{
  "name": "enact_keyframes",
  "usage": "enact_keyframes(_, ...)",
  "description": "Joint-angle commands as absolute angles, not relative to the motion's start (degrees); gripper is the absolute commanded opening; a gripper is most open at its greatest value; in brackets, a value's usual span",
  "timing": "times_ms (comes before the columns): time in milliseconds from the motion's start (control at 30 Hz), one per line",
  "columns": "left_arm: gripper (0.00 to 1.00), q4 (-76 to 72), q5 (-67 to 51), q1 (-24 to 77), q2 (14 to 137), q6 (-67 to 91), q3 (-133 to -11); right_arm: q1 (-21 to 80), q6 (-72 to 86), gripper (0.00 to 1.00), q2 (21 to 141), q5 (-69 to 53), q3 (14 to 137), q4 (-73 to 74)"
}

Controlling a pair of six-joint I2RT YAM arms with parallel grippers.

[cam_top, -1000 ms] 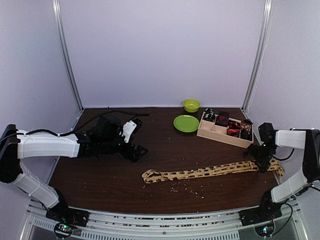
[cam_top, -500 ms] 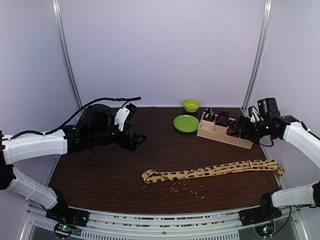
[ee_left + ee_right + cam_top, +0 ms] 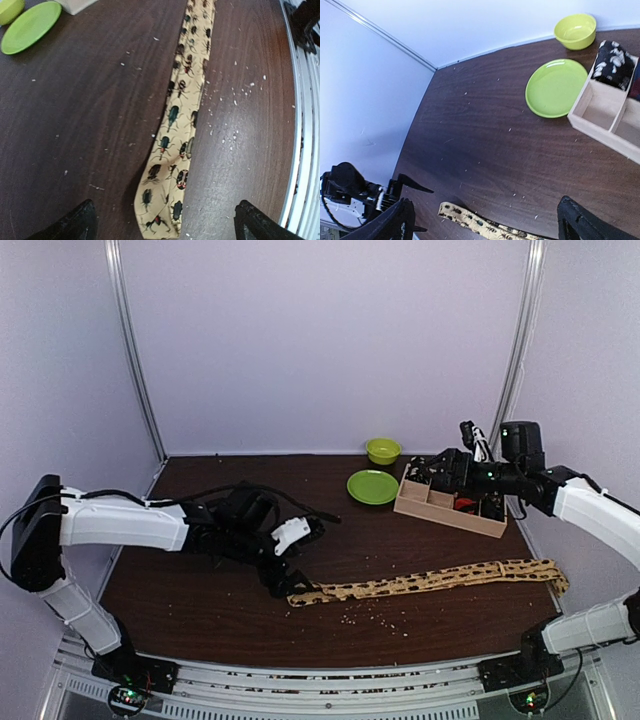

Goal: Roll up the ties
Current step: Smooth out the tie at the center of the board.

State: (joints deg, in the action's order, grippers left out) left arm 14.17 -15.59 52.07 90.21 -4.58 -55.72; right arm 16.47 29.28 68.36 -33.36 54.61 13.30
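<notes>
A long tan tie (image 3: 420, 582) printed with dark beetles lies flat across the near half of the table. My left gripper (image 3: 292, 565) hangs open just over its narrow left end. In the left wrist view that tie (image 3: 172, 165) runs away from between my spread fingers (image 3: 82, 222), and the gripper (image 3: 167, 225) holds nothing. My right gripper (image 3: 432, 468) hovers open and empty above the wooden tray (image 3: 445, 510). A rolled black-and-white tie (image 3: 610, 62) and a red bundle (image 3: 466, 502) sit in that tray (image 3: 600, 125). From the right wrist, the camera looks across at a green plate, a green bowl and the tray.
A green plate (image 3: 372, 487) lies left of the tray, with a green bowl (image 3: 382, 450) behind it by the back wall. Pale crumbs (image 3: 375, 615) are scattered on the dark table near the tie. Metal rails run along the near edge.
My left gripper swung down and to the right, ending over the tie's left end. My right arm left the tie's right end, rose, and reached left over the tray.
</notes>
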Motion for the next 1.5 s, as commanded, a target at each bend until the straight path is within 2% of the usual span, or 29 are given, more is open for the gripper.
enact_keyframes(0, 0.97, 15.67, -14.77, 54.16, 96.85, -10.38, -60.72, 16.20, 31.73, 1.00, 64.72, -40.86, 50.16, 4.90)
enact_keyframes(300, 0.92, 19.30, -10.08, 56.25, 107.82, -15.97, -66.11, 15.29, 32.53, 1.00, 64.01, -42.19, 45.24, 4.54)
enact_keyframes(400, 0.86, 19.77, -7.41, 56.21, 109.07, -17.40, -66.79, 14.70, 33.34, 0.99, 64.25, -42.43, 43.87, 3.07)
enact_keyframes(467, 0.79, 19.84, -6.55, 56.25, 109.41, -18.82, -66.87, 14.15, 33.87, 1.00, 64.86, -43.22, 43.49, 2.83)
enact_keyframes(667, 0.43, 19.28, 0.77, 56.17, 111.73, -24.10, -67.82, 12.65, 34.28, 1.00, 65.74, -44.56, 42.98, 2.76)
enact_keyframes(767, 0.32, 19.70, 4.12, 55.57, 113.81, -26.19, -69.52, 12.25, 34.04, 1.00, 65.99, -44.65, 42.85, 3.33)
enact_keyframes(833, 0.28, 19.90, 3.48, 54.73, 114.27, -26.61, -69.94, 12.09, 33.85, 1.00, 66.17, -44.60, 42.92, 3.78)
enact_keyframes(900, 0.35, 20.39, 1.34, 54.34, 113.27, -26.47, -69.73, 12.13, 33.69, 0.99, 66.26, -44.73, 42.90, 3.95)
enact_keyframes(1000, 0.64, 19.82, -2.02, 54.32, 108.94, -24.10, -67.46, 12.13, 33.91, 1.00, 66.44, -44.92, 42.65, 3.74)
enact_keyframes(1033, 0.68, 19.07, -3.16, 54.32, 106.81, -22.82, -66.23, 12.19, 34.14, 1.00, 66.44, -45.25, 42.44, 3.08)
enact_keyframes(1100, 0.92, 16.92, -4.76, 54.32, 102.31, -19.87, -63.99, 12.69, 35.06, 1.00, 66.35, -45.12, 42.08, 2.19)
enact_keyframes(1133, 0.97, 15.83, -5.44, 54.32, 99.82, -18.19, -62.82, 13.07, 35.25, 0.99, 66.36, -45.03, 42.01, 1.92)
enact_keyframes(1300, 0.98, 4.79, -8.01, 53.69, 89.48, -5.31, -56.08, 16.08, 36.96, 1.00, 66.98, -44.50, 41.94, 0.80)
enact_keyframes(1467, 0.98, -4.43, -14.19, 53.09, 88.38, 14.39, -54.44, 18.17, 39.01, 1.00, 68.29, -43.26, 41.75, -0.86)
